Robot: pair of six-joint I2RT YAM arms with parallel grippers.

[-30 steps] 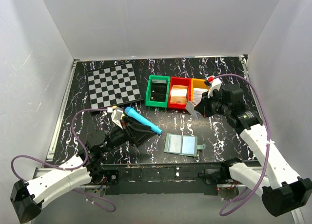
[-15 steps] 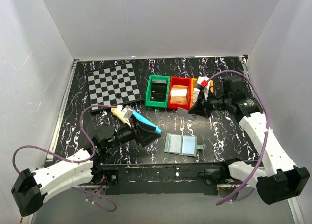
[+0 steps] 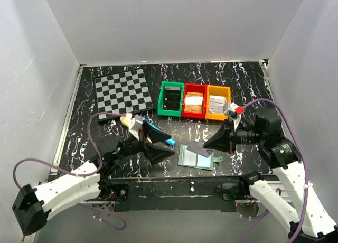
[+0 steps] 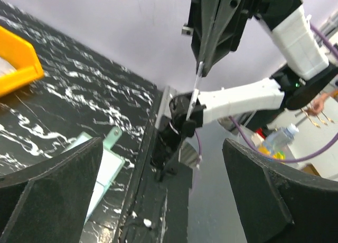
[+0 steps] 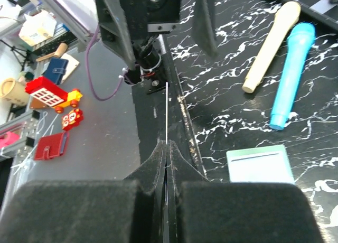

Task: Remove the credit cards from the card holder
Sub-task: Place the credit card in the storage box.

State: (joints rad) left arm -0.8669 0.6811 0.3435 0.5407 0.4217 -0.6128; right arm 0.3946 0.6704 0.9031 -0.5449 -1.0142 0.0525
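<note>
The card holder (image 3: 196,158) lies open and flat near the table's front edge, its two pale panels up and its tab to the right; it also shows in the left wrist view (image 4: 103,169) and the right wrist view (image 5: 261,165). My right gripper (image 3: 207,143) hangs high above the holder's right end, shut on one of the credit cards (image 5: 167,110), which I see edge-on as a thin pale line (image 4: 195,92). My left gripper (image 3: 163,144) stands wide open just left of the holder, with nothing between its fingers (image 4: 50,201).
Green (image 3: 170,99), red (image 3: 194,101) and orange (image 3: 218,102) bins stand in a row at the back. A checkered board (image 3: 124,92) lies at the back left. A blue cylinder (image 5: 289,84) and a beige stick (image 5: 269,47) lie left of the holder.
My right gripper has come from the bins toward the front, up over the holder, with the card in it. My left gripper has opened wide and shifted right toward the holder.
</note>
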